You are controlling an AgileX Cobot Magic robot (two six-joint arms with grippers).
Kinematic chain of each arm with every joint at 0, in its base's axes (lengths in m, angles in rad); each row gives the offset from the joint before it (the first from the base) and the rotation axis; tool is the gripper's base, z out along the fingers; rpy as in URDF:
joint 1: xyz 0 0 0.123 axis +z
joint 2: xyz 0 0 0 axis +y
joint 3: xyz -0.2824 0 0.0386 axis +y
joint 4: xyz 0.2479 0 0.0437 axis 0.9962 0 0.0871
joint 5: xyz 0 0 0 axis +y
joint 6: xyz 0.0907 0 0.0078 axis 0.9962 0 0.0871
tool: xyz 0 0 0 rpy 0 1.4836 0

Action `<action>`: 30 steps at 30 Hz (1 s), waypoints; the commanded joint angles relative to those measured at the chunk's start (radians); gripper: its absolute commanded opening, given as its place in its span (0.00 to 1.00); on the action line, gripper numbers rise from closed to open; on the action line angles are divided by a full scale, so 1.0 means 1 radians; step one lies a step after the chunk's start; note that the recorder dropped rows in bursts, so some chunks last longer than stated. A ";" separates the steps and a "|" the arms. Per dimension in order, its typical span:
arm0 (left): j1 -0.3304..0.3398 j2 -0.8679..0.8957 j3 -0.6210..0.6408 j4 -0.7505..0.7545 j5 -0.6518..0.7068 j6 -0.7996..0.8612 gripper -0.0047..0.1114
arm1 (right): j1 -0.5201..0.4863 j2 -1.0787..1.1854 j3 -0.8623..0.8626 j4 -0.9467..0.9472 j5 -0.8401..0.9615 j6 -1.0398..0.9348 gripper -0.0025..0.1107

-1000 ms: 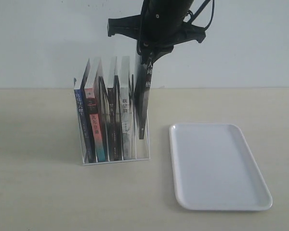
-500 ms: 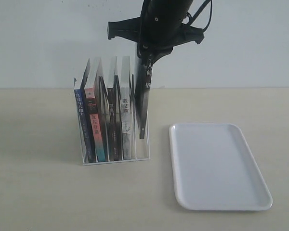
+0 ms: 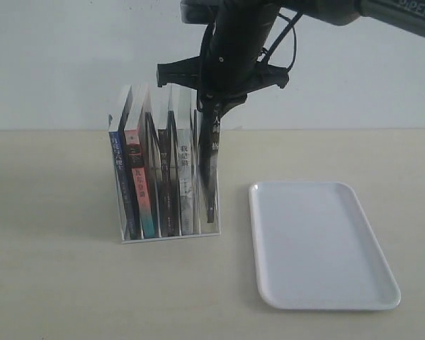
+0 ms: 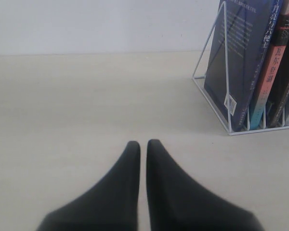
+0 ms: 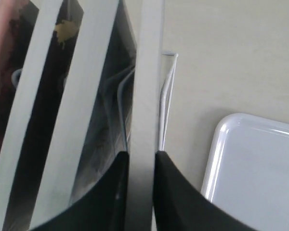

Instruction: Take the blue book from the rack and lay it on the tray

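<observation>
The blue book stands at the left end of the wire rack, next to the red-and-teal-spined book. In the left wrist view the blue book is the nearest one in the rack. My right gripper is above the rack's right end, shut on the top of a black-spined book that hangs down into the last slot. My right wrist view shows my gripper clamping that book's page edge. The left gripper is shut and empty, low over the table. The white tray lies right of the rack.
A dark-spined book and a light grey-spined book fill the middle slots. A rack wire runs just beside the held book, and the tray corner is close by. A white wall stands behind the beige table.
My right gripper has come down with the black-spined book, whose lower end now sits deeper in the rack's right slot. The other books and the tray have not moved.
</observation>
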 commanded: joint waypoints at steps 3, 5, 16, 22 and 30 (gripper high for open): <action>0.003 -0.008 0.003 0.001 -0.014 0.006 0.08 | -0.002 -0.016 -0.011 -0.008 -0.014 -0.014 0.42; 0.003 -0.008 0.003 0.001 -0.014 0.006 0.08 | -0.002 -0.020 -0.014 0.000 -0.005 -0.014 0.41; 0.003 -0.008 0.003 0.001 -0.014 0.006 0.08 | -0.002 -0.123 -0.069 0.205 0.057 -0.069 0.41; 0.003 -0.008 0.003 0.001 -0.014 0.006 0.08 | 0.047 -0.110 -0.069 0.239 0.081 -0.086 0.39; 0.003 -0.008 0.003 0.001 -0.014 0.006 0.08 | 0.211 -0.110 -0.069 0.190 0.024 -0.136 0.17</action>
